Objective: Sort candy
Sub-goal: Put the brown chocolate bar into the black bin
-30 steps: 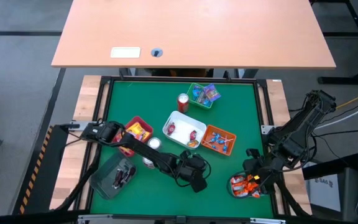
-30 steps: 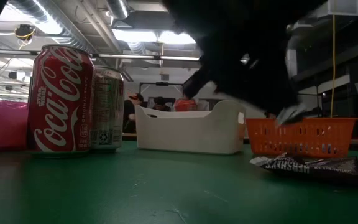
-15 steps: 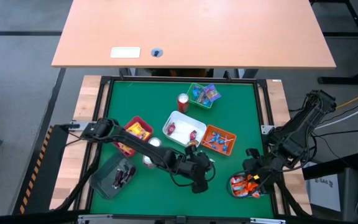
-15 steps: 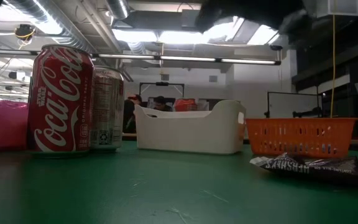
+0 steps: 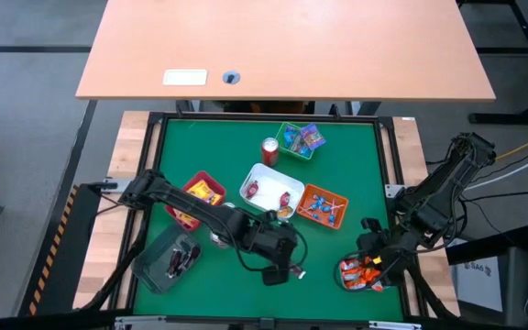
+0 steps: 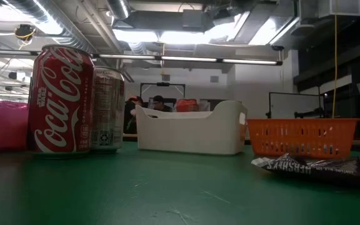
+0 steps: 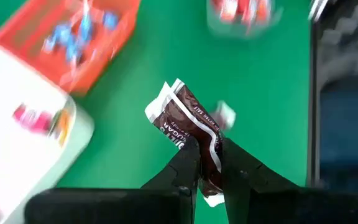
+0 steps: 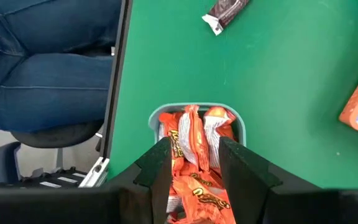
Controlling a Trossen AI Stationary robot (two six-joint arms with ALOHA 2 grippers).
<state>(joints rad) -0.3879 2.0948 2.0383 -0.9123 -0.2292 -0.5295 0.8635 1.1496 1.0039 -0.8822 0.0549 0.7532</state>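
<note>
Dark brown candy bar (image 7: pixel 188 127) pinched in left hand (image 7: pixel 209 169)

Both arms are black, built of jointed tubular links with loose black cables looped alongside. The left gripper (image 7: pixel 208 171) and right gripper (image 8: pixel 193 165) have flat, matte-black, angular fingers.

The left arm reaches across the lower centre of the high view, its left gripper (image 7: pixel 209 163) pinched nearly closed. The right arm folds at lower right, right gripper (image 8: pixel 194 158) with fingers parted.
</note>
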